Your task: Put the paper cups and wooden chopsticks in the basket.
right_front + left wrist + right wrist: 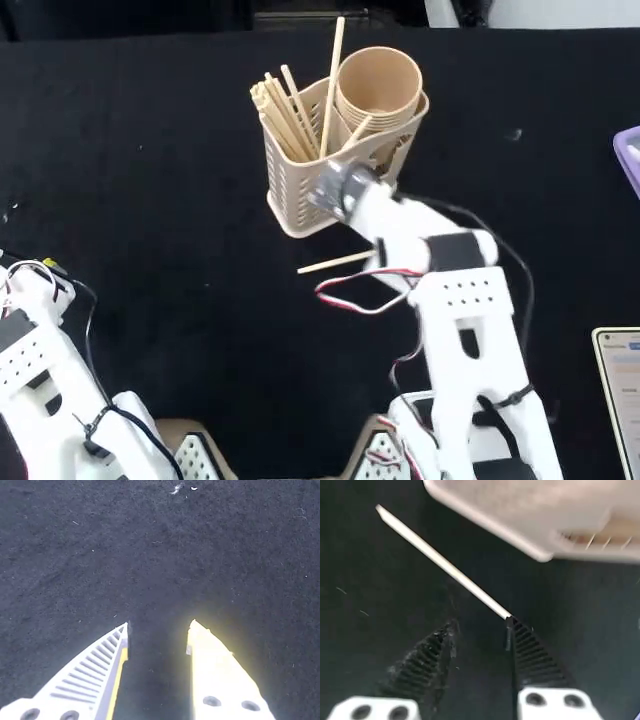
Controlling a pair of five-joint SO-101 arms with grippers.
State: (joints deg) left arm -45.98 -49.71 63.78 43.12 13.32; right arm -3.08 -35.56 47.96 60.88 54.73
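Step in hand: picking up the last loose chopstick, as I judge it; everything else already sits in the basket.
Right gripper (481, 622): jaws apart with nothing between them, low over the black cloth-covered table (150, 200).
Loose thin pale wooden chopstick (440, 562): flat on the cloth, one end in line with the tip of one finger, the rest slanting away ahead of the hand and outside the gap.
Beige slotted plastic basket (545, 515): just beyond the fingertips, past the stick and close over it.
Already inside: a stack of tan paper cups (378, 85) on one side of the basket and a bundle of wooden chopsticks (285, 115) leaning on the other.
Alignment: the hand should shift sideways so the stick crosses the gap — at present the jaws would close on air.
Grip point: nearer the stick's middle than its end, so that it does not swing when lifted.
Handling: a slim round stick on cloth probably rolls or slips; the tips should go down to the cloth, then close slowly.
Placing: tilt it upright and release it over the chopstick side — the basket looks crowded.
Risk: nudging the basket, which stands so near the fingers.
Left gripper (159, 627): jaws apart, hovering over bare cloth, holding nothing.
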